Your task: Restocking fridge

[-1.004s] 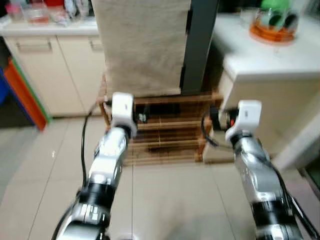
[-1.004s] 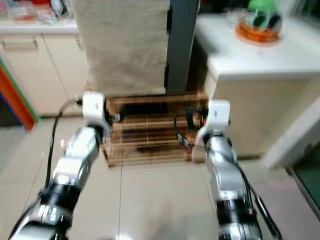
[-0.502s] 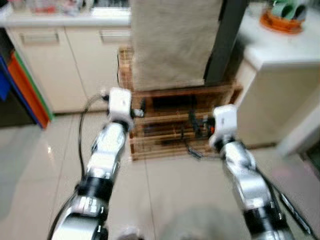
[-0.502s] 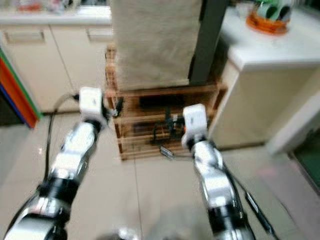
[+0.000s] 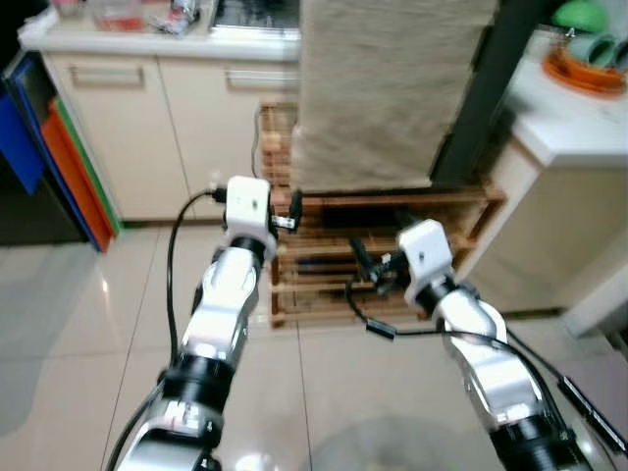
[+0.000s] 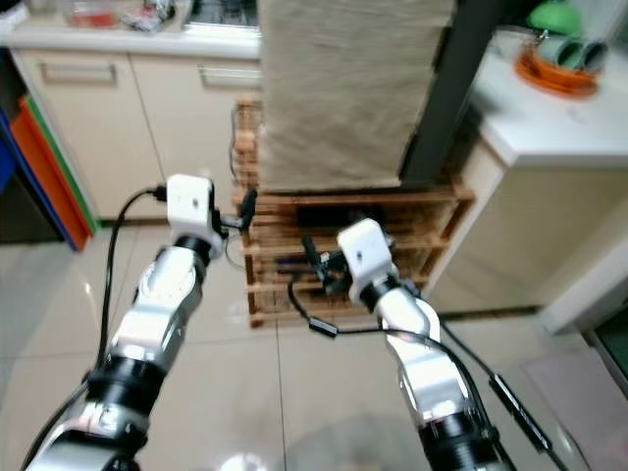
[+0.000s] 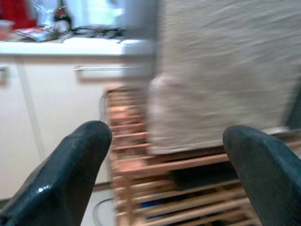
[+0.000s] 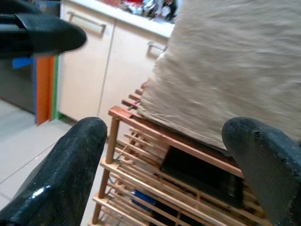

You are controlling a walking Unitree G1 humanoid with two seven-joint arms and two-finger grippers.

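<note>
— So where's the fridge, or anything to stock it with?
— Can't tell. No fridge is recognisable from where the robot stands, and neither pincer carries any food. What stands ahead is a slatted wooden rack [image 5: 383, 260] with a big block draped in beige cloth [image 5: 388, 83] on top.
— And the pincers?
— Both spread wide and empty. The left gripper [image 7: 160, 169] hangs in the air near the rack's upper left corner; the right gripper [image 8: 164, 169] sits lower, pointed at the rack's shelves, apart from the wood.
— What worries you?
— The loose black cable [image 5: 378, 319] looping under the right wrist; I'd guess it could snag on a slat if that arm pushes closer. The robot is also close to the rack on glossy floor tiles [image 5: 88, 334], so a careless step might knock it.
— Anything else around?
— Cream cabinets [image 5: 147, 128] to the left, and a white counter [image 5: 579, 123] with an orange tray [image 5: 589, 69] to the right.
</note>
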